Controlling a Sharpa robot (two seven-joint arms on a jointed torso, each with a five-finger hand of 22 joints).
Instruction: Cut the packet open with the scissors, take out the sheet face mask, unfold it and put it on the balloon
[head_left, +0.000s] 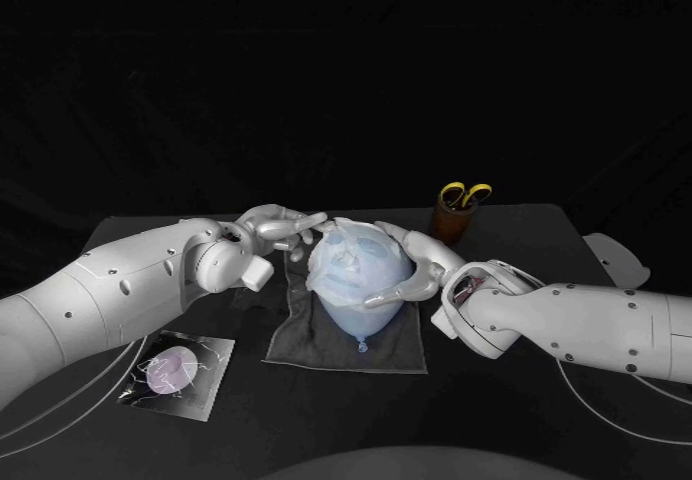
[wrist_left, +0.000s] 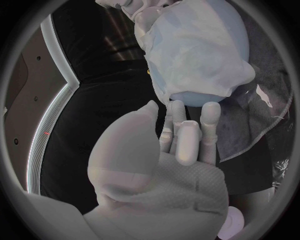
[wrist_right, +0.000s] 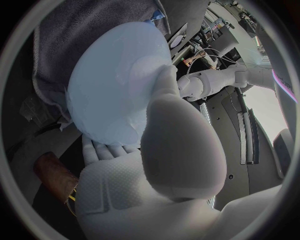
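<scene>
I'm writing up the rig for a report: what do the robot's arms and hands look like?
The left arm and right arm are rounded white shells dotted with small dark screws, with thin pale cables looping beneath. The left hand and right hand are white, with finely dimpled palms.

Pale blue balloon, yellow-handled scissors

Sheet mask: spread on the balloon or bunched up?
Spread: the sheet mask drapes over the wide end of the balloon, face holes showing, wrinkled at its top edge. The right hand holds the balloon.
</scene>
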